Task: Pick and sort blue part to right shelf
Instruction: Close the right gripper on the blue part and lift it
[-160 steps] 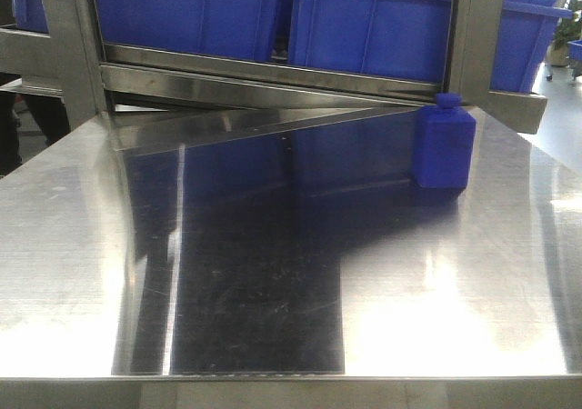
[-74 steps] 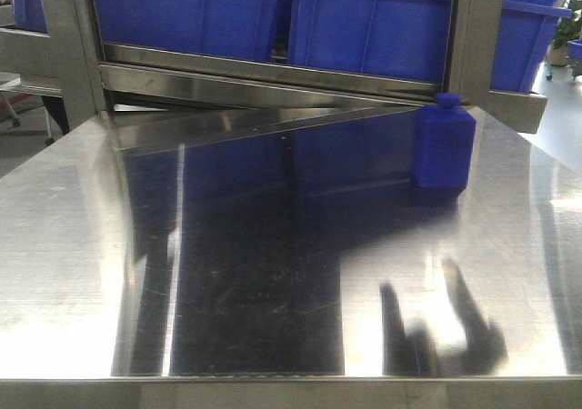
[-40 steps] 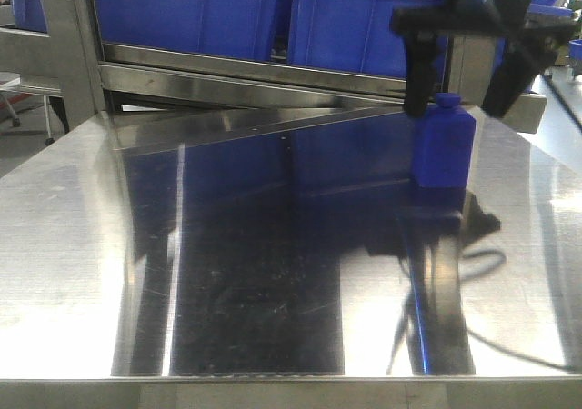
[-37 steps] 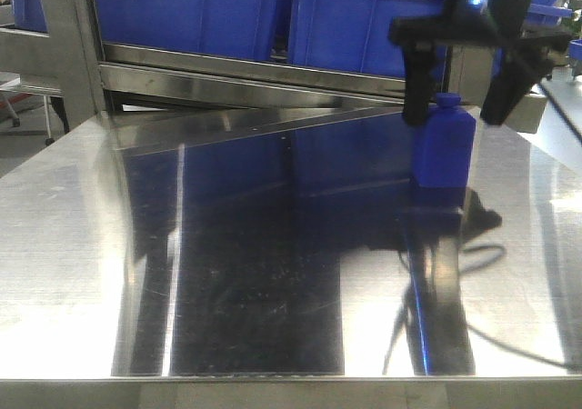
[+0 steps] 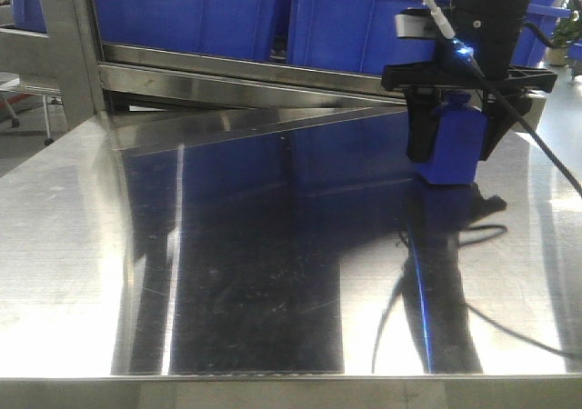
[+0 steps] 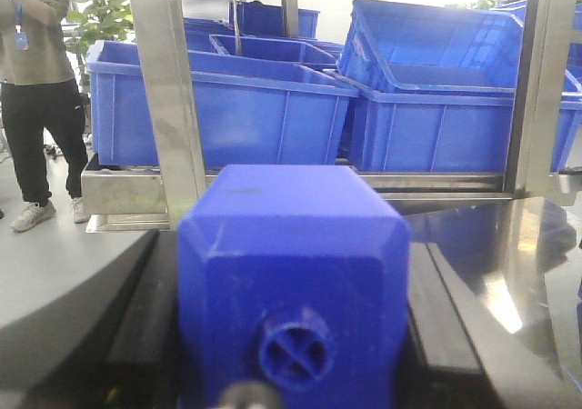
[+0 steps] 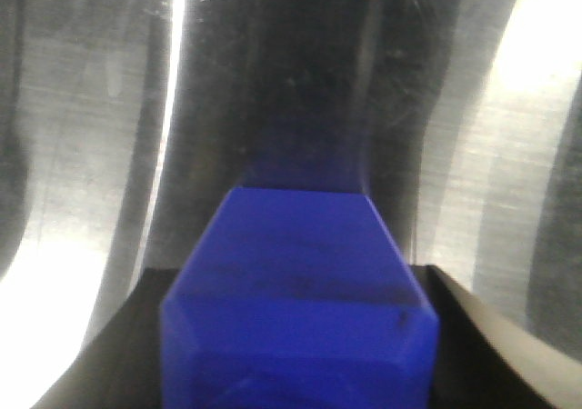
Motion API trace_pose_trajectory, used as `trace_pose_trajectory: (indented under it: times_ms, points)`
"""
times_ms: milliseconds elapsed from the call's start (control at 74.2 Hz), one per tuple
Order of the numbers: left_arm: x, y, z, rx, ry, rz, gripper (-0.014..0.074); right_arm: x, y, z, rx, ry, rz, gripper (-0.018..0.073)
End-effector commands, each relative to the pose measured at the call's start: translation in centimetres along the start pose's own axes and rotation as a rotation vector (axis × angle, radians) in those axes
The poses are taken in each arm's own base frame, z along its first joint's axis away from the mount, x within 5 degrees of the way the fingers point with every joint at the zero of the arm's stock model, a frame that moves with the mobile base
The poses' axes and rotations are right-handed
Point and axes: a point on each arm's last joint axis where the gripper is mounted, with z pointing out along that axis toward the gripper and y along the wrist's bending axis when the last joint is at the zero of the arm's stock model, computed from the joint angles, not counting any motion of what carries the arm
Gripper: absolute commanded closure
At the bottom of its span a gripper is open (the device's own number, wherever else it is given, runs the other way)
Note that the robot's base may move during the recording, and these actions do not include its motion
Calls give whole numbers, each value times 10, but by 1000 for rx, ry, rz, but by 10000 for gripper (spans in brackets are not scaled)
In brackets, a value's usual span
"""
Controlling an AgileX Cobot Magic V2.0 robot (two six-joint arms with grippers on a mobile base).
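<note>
First, the front view: a steel table (image 5: 255,273), brushed and mirror-bright, runs up to a steel shelf rail (image 5: 245,82). Two blue plastic bins (image 5: 364,27) fill the middle of the shelf, with corners of two more at the edges. One blue part (image 5: 452,145), a blocky bottle shape with a small cap, stands at the table's far right. The right gripper (image 5: 452,153) reaches down over it, one black finger tight against each side, gripping it. A cable (image 5: 546,154) trails off the arm.

From the left wrist, another blue part (image 6: 291,282) fills the foreground, its round cross-marked cap facing the lens. The left gripper (image 6: 291,345) clasps it, dark fingers (image 6: 446,336) snug on both sides. Behind stand a steel post (image 6: 173,100), several bins and one person (image 6: 36,91).

From the right wrist, the bevelled blue part (image 7: 300,291) sits between two black fingers (image 7: 464,336) over scratched steel (image 7: 82,109).
</note>
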Motion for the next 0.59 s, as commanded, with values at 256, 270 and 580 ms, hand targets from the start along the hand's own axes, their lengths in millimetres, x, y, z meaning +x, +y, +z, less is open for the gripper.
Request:
trace_pose_trajectory:
  times_ms: [256, 270, 580]
  points:
    - [-16, 1, -11, -2, -132, 7, 302, 28, -3, -117, 39, -345, -53, 344]
    - [-16, 1, -11, -4, -135, 11, 302, 33, -4, -117, 43, -346, -56, 344]
    - [-6, 7, -42, -55, -145, 50, 302, 123, -15, -158, 37, -578, -81, 344]
